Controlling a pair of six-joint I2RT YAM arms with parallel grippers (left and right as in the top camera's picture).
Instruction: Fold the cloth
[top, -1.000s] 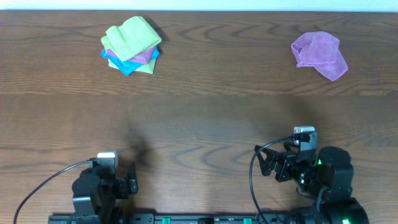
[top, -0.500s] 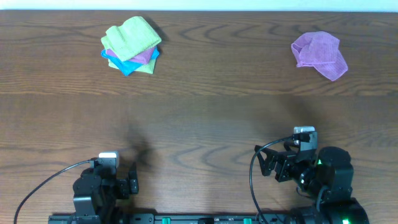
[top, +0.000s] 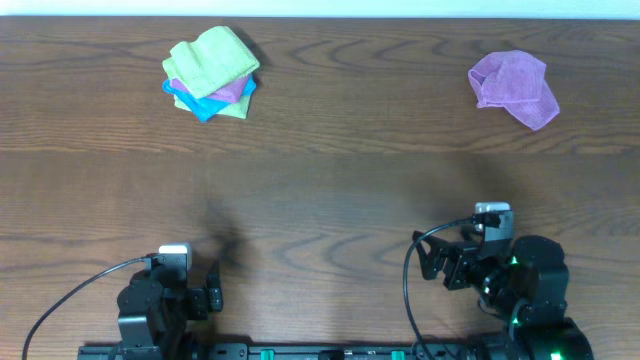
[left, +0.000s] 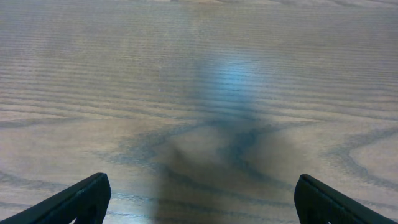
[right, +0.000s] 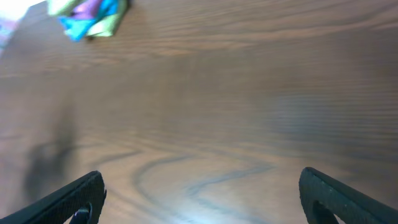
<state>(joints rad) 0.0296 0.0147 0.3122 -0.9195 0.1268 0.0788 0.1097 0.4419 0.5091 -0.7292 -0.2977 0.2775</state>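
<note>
A crumpled purple cloth (top: 515, 86) lies at the far right of the wooden table, seen only in the overhead view. My left gripper (top: 212, 288) rests at the near left edge, open and empty; its wrist view shows both fingertips wide apart (left: 202, 200) over bare wood. My right gripper (top: 433, 262) rests at the near right, open and empty, fingertips wide apart (right: 202, 196) over bare wood. Both grippers are far from the purple cloth.
A stack of folded cloths (top: 211, 72), green on top with purple, blue and green beneath, sits at the far left. It also shows in the right wrist view (right: 90, 14). The wooden table (top: 330, 190) spans the whole view.
The right arm has shifted very slightly to the right. The left arm and the cloths have not moved.
</note>
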